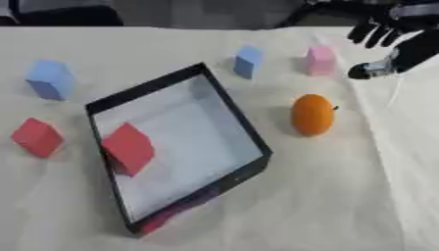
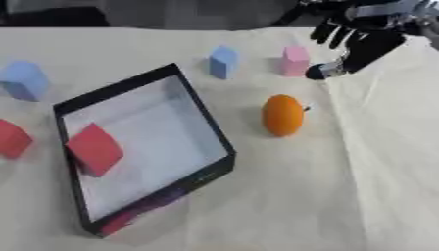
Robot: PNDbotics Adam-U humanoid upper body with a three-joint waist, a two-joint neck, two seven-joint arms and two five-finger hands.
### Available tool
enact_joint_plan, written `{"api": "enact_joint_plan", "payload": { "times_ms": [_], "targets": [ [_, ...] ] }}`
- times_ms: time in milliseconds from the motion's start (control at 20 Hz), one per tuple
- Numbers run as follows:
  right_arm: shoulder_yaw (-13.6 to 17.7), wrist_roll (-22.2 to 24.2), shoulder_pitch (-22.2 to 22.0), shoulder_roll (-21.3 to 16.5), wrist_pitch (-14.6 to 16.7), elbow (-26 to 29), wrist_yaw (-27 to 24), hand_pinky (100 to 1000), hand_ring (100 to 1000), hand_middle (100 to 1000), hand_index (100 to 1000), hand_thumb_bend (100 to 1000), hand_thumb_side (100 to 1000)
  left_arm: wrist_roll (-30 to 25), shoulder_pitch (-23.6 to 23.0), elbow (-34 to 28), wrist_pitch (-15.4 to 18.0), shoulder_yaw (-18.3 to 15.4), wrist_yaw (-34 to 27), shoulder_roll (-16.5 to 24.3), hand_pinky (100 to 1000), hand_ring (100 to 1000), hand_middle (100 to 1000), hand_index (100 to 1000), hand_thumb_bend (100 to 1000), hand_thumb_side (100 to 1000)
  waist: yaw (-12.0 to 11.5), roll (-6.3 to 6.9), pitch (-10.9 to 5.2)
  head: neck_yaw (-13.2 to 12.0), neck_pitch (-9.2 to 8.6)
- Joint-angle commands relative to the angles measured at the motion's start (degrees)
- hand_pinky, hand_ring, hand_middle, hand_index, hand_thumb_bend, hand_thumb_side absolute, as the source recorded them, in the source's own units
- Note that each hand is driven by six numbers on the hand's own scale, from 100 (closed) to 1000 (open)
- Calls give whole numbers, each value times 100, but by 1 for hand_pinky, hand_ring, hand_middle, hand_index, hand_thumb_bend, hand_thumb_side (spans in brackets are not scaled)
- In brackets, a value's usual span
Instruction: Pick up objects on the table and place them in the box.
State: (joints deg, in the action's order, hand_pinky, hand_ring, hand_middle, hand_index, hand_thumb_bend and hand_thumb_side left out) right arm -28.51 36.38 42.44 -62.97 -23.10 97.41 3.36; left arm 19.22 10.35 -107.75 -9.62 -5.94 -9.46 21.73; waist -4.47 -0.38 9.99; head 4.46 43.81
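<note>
A black-walled box (image 1: 236,117) is seen tilted at centre frame, a red block (image 1: 129,148) lying inside at its left. An orange (image 1: 312,114) is placed just right of it. At upper right the right hand (image 2: 360,39) is held above the table, fingers spread, nothing gripped.

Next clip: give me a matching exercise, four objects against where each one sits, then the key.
Things:
1. orange round fruit
2. red foam block with a black wall around it
3. pink foam block
4. robot's right hand

Places:
A. inside the black-walled box
B. upper right corner, above the table
C. on the cloth just right of the box
D. far side of the table, right of the small blue foam block

Pairs: 1-C, 2-A, 3-D, 4-B
</note>
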Motion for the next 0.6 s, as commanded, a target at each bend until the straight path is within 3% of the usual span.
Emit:
{"api": "enact_joint_plan", "payload": {
  "times_ms": [50,300,500,600],
  "targets": [
    [-73,-50,32,-225,-232,388,-31,851,843,826,882,481,423,-27,42,-86,0,-3,38,161,903,853,850,904,553,767,-11,-48,-135,1,13],
    [-292,6,60,-200,-458,656,15,852,847,829,884,490,429,-55,39,-79,-15,19,37,147,903,853,850,902,550,770,-15,-41,-124,17,30],
    [-462,56,123,-54,-555,551,91,852,849,829,883,501,405,-77,45,-83,-20,23,37,134,903,853,850,900,550,771,-26,-31,-101,10,31],
    [-548,73,161,44,-571,456,116,854,855,836,887,485,435,-87,45,-79,-24,25,34,121,904,853,850,899,549,772,-33,-23,-84,8,31]
  ]
}}
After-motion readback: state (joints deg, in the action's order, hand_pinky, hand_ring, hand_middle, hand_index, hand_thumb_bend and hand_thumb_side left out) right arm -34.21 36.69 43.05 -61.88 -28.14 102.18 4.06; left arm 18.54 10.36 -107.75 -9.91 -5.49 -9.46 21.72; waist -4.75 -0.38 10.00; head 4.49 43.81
